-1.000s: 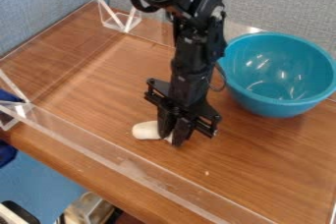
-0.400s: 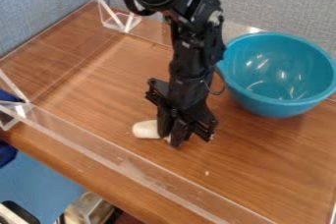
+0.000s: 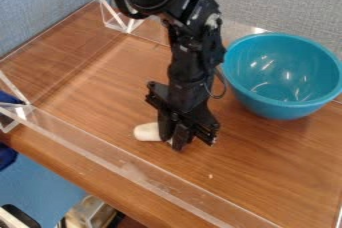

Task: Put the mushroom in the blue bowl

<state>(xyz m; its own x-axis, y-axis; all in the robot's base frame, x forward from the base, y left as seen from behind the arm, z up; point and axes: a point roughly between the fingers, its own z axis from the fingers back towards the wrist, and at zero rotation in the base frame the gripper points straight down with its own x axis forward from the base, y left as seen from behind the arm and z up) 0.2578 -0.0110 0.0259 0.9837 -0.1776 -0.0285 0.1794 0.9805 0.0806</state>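
Observation:
The mushroom [image 3: 146, 132] lies on the wooden table [image 3: 94, 72] near its front edge. Only its cream-white stem shows, sticking out to the left of the fingers; the cap is hidden between them. My black gripper [image 3: 182, 139] points straight down onto it, with its jaws narrowed and shut on the mushroom at table level. The blue bowl [image 3: 302, 98] stands upright and empty behind and to the right of the gripper, a short gap away from the arm.
A low clear plastic wall [image 3: 80, 144] runs along the table's front and left edges, with a clear bracket [image 3: 123, 17] at the back corner. A blue-grey panel [image 3: 47, 2] closes the back left. Bare wood lies to the left of the gripper.
The arm's upper part has leaned slightly to the left. The gripper has stayed down on the mushroom with the same jaw width.

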